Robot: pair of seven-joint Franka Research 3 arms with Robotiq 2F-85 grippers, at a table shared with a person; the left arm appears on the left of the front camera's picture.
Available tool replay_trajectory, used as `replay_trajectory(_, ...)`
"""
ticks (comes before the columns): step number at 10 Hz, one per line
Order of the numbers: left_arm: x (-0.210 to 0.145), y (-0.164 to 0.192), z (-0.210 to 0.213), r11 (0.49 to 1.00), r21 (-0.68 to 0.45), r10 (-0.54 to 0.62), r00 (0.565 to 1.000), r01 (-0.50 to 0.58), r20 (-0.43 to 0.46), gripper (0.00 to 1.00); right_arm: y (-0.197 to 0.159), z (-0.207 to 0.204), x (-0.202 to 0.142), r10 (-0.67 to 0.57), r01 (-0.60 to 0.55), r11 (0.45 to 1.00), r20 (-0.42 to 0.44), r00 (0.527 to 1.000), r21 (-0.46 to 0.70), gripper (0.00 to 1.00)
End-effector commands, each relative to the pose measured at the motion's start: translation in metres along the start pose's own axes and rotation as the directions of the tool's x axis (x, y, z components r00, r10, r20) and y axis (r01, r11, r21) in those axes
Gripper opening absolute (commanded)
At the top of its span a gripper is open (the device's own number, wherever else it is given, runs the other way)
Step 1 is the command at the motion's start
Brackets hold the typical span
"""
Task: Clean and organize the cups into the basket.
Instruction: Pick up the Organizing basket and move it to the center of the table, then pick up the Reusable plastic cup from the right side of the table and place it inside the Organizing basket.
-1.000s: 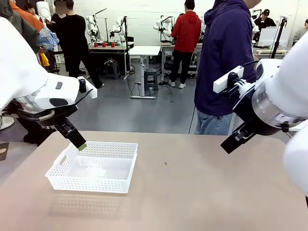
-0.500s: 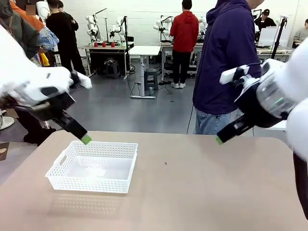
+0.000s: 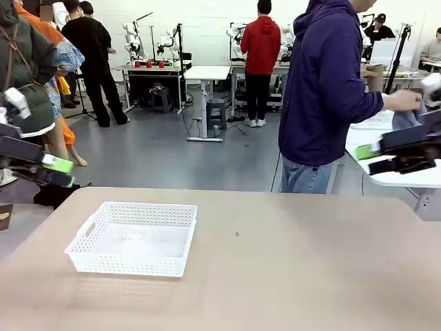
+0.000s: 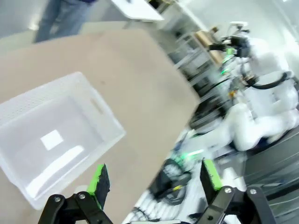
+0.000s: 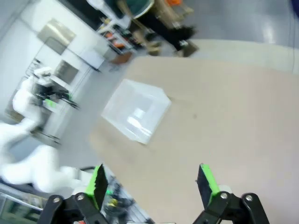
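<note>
The table (image 3: 310, 262) lay below both end effectors, and the basket (image 3: 124, 265) sat on it empty, below and ahead of the left end effector (image 4: 154, 177) and well apart from the right end effector (image 5: 152, 182). Both stood wide open, holding nothing. With no cup in the basket, the whole task seemed left to do.

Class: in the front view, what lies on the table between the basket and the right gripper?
Only bare table and a small dark speck, seen in the front view between basket and right gripper.
</note>
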State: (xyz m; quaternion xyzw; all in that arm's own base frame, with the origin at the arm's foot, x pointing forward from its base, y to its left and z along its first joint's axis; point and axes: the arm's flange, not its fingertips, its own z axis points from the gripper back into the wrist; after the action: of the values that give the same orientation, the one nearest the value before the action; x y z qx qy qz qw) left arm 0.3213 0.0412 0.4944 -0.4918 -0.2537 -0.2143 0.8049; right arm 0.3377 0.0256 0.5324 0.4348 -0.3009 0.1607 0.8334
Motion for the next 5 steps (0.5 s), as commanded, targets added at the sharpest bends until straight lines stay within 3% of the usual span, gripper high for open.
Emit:
replay_trajectory(1,-0.008,0.038,0.017,0.938,-0.187,0.316,0.942,-0.293,0.111,1.00,-0.049,0.028,-0.069,-0.169,0.150,0.971,0.096,0.981,0.186,1.00)
replay_trajectory(3,-0.024,0.046,0.061,0.932,-0.131,0.358,0.916,-0.338,0.181,1.00,-0.075,0.060,-0.090,-0.242,0.217,0.960,0.138,0.960,0.177,1.00)
replay_trajectory(5,-0.039,0.036,0.111,0.930,0.016,0.355,0.907,-0.368,0.227,1.00,-0.083,0.100,-0.117,-0.293,0.281,0.952,0.091,0.952,0.122,1.00)
